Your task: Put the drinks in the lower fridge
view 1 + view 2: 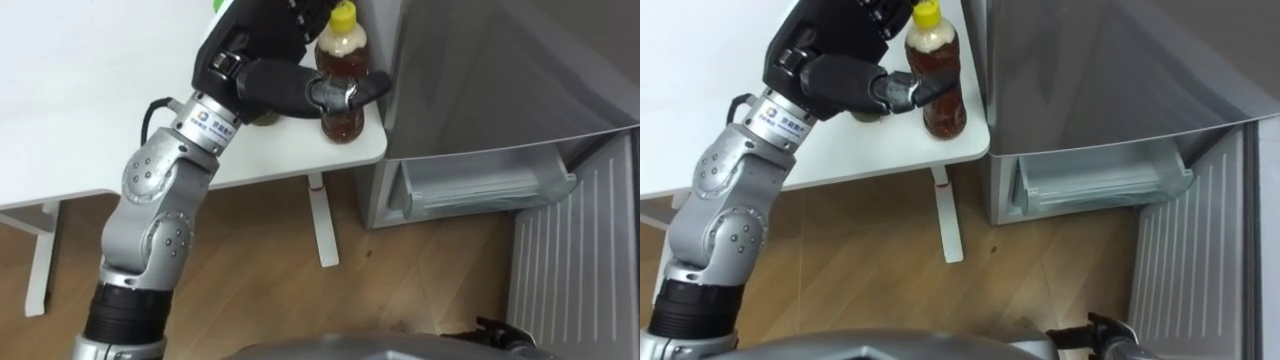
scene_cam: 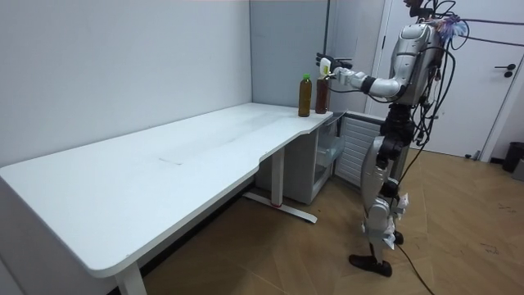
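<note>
Upright yellow-capped bottle (image 1: 343,122) at table corner (image 1: 300,150)

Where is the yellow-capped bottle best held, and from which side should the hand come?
Probably its wide middle body, below the narrow neck, coming from the robot's left over the table: the yellow-capped bottle stands upright at the table corner, with the fridge close on its right.

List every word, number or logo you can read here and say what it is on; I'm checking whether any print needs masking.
Nothing here can be read as text.
Wrist label below the left hand: there is print, but it is too small to read.
Yellow-capped bottle, with the hand's thumb curled across it: no legible label.
Green-capped bottle: too small to tell.
</note>
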Tool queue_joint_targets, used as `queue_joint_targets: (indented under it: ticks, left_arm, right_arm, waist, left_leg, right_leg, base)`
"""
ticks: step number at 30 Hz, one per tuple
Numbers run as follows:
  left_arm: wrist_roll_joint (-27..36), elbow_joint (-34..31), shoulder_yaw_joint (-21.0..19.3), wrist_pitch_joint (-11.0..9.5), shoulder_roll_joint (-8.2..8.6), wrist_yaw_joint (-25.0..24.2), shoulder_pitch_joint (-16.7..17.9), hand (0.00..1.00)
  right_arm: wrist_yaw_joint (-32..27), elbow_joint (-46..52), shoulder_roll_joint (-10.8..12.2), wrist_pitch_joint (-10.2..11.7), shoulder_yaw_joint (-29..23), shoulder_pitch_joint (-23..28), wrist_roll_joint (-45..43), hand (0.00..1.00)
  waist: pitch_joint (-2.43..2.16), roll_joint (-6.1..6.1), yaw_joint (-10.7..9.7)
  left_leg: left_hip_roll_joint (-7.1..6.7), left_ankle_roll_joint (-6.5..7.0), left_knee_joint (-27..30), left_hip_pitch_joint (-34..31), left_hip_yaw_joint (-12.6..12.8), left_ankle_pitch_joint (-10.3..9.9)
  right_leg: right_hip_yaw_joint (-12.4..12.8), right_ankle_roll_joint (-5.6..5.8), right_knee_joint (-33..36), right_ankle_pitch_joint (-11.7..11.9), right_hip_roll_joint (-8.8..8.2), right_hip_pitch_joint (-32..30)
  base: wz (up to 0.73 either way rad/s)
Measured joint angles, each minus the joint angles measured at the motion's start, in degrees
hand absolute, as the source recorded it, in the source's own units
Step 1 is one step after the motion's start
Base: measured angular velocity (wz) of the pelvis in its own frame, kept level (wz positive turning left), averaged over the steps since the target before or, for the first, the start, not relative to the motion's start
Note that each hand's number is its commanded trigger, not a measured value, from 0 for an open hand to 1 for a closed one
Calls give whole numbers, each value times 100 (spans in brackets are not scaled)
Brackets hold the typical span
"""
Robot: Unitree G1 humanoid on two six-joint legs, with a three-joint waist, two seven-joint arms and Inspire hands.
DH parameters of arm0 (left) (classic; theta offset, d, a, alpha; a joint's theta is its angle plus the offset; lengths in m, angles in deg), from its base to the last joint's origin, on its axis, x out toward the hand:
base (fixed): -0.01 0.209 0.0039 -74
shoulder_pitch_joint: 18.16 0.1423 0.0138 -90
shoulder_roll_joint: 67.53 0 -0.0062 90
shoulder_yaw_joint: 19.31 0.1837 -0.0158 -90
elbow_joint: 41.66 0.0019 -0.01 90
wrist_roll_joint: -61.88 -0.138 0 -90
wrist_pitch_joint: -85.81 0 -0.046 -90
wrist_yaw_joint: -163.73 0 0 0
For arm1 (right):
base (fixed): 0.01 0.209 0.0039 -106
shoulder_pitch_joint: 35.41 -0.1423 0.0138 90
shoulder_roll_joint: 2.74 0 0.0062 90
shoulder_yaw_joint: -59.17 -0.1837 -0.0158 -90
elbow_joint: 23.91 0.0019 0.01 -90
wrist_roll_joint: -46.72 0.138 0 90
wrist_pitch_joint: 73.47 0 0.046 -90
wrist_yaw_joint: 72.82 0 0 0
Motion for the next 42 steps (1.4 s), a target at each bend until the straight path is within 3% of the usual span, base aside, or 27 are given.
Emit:
queue_joint_targets:
  ticks: [18,29,42]
  left_arm:
    - [-14,-16,27,-2,-14,-94,1,0]
    - [-21,24,60,-3,-24,140,1,0]
    - [-751,106,48,-6,-22,612,2,0]
  right_arm:
    - [77,-51,60,95,58,-2,28,0]
    - [41,-51,47,174,114,-4,29,0]
    - [-15,-47,38,184,118,1,22,0]
  waist:
    - [-19,-66,-17]
    - [21,-37,-24]
    - [17,2,-3]
  left_leg:
    - [1,0,-1,9,-5,0]
    - [2,0,-2,18,-3,-1]
    - [2,0,-6,34,-5,-1]
  right_leg:
    - [-12,-2,13,1,0,14]
    - [-6,-3,11,2,0,18]
    - [9,-6,16,4,0,31]
  base:
    - [0]
    - [0]
    - [0]
